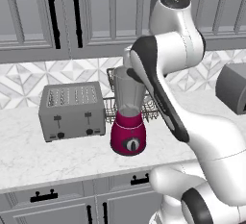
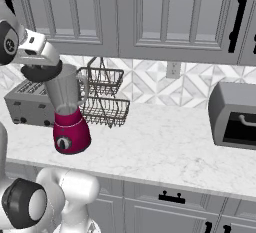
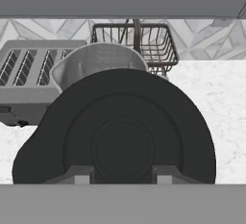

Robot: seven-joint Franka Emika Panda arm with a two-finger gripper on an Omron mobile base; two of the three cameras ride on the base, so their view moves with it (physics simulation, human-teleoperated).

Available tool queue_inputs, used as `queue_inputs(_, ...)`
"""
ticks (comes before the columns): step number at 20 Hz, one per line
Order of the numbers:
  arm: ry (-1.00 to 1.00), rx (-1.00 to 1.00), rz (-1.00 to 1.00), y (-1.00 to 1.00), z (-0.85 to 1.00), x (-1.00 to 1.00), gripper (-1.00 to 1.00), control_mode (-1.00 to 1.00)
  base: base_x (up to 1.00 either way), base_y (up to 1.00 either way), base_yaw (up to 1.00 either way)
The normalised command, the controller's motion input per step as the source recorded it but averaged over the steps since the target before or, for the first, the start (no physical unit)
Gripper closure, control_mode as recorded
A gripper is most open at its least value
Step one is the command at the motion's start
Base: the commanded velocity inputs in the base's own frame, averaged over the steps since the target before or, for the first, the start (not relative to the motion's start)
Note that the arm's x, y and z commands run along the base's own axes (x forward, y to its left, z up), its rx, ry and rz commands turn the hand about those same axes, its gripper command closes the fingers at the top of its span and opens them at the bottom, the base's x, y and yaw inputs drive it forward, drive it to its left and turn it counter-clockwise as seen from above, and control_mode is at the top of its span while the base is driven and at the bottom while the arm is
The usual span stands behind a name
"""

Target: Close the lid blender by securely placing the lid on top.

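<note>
Left base view: the blender [image 1: 128, 117] stands near the desk's [image 1: 43, 155] front edge, just beside the toaster [image 1: 72, 111]; the arm hides its rim. Right base view: the end effector [image 2: 42, 69] holds the lid [image 2: 42, 71] at the jar's rim, apparently not seated. Hand view: lid [image 3: 120, 131] clamped between the fingertips, jar mouth partly uncovered; lowering and release remain.

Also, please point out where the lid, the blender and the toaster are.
lid [image 3: 120, 136], hand view, its flat top.
blender [image 1: 128, 134], left base view, its magenta base.
toaster [image 1: 72, 117], left base view, its front.
</note>
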Motion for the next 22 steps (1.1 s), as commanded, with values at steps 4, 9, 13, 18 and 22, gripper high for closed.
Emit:
queue_inputs(4,0.02,0.0,0.0,0.1,-0.13,0.26,1.0,-1.0,0.0,0.0,0.0)
queue_inputs(9,0.0,0.0,0.0,0.0,-0.06,0.24,1.0,-1.0,0.0,0.0,0.0)
queue_inputs(13,0.0,0.0,0.0,0.0,-0.09,0.28,1.0,-1.0,0.0,0.0,0.0)
queue_inputs(18,0.0,0.0,0.0,0.0,-0.11,0.29,1.0,-1.0,0.0,0.0,0.0)
queue_inputs(22,0.0,0.0,0.0,0.01,-0.06,0.27,1.0,-1.0,0.0,0.0,0.0)
